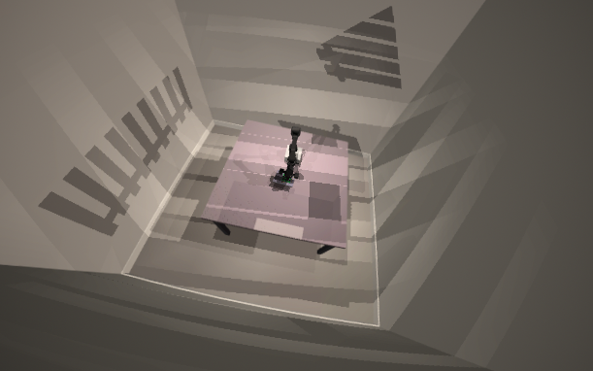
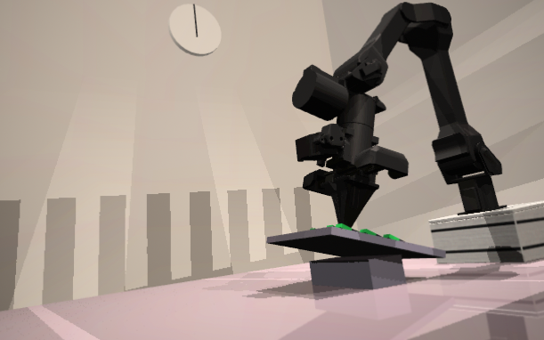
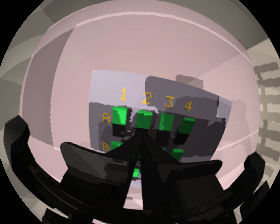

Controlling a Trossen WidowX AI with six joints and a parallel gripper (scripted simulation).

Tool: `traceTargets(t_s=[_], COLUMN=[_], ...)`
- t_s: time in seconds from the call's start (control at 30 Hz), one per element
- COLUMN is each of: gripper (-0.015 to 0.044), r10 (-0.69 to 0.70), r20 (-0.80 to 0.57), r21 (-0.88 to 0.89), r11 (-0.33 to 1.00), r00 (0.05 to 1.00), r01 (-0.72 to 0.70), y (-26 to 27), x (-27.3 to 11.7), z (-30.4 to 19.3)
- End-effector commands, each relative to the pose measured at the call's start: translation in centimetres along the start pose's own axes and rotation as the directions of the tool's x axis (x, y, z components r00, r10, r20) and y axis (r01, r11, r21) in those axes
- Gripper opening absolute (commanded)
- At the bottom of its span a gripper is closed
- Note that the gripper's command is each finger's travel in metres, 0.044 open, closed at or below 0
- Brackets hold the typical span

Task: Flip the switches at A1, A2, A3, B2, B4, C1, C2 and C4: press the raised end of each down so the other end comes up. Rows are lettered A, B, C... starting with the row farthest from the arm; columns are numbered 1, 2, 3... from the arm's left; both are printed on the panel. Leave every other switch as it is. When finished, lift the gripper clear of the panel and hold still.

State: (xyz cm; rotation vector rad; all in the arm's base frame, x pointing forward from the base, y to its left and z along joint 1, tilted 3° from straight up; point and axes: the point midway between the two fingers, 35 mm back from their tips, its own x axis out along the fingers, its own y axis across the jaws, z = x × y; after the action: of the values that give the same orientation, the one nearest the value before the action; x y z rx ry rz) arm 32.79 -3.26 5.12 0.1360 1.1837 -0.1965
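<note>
From where I stand, the end effector (image 1: 284,179) (image 2: 346,223) (image 3: 141,135) has its fingers pressed together on nothing, the tips low over the switch panel (image 1: 278,180) (image 2: 301,241) (image 3: 103,90), which sits on its block above the pink counter (image 1: 258,199) (image 2: 157,311) (image 3: 116,47). In the wrist view the tips come right by the near end of switch A2 (image 3: 144,120), so I'd judge A2 is the one being worked; whether they touch it I can't tell. Next I'd expect a short, straight push on its raised end, then a lift before moving sideways. Drifting could catch A1 (image 3: 119,116) or A3 (image 3: 166,121). Row C is mostly hidden behind the fingers, so I can't count what's left.
</note>
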Motion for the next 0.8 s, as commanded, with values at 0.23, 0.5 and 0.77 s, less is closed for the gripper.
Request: traceTargets(t_s=[0.23,0.5,0.77], gripper=[0.0,0.0,0.0], r10=[0.004,0.002,0.002], r20=[-0.027,-0.027,0.0], r21=[-0.006,-0.007,-0.007], r11=[1.0,1.0,1.0], r00=[1.0,1.0,1.0], r01=[-0.004,-0.002,-0.002], y=[0.0,-2.3,-2.3], x=[-6.4,-6.4,-2.9], z=[0.3,0.3,0.1])
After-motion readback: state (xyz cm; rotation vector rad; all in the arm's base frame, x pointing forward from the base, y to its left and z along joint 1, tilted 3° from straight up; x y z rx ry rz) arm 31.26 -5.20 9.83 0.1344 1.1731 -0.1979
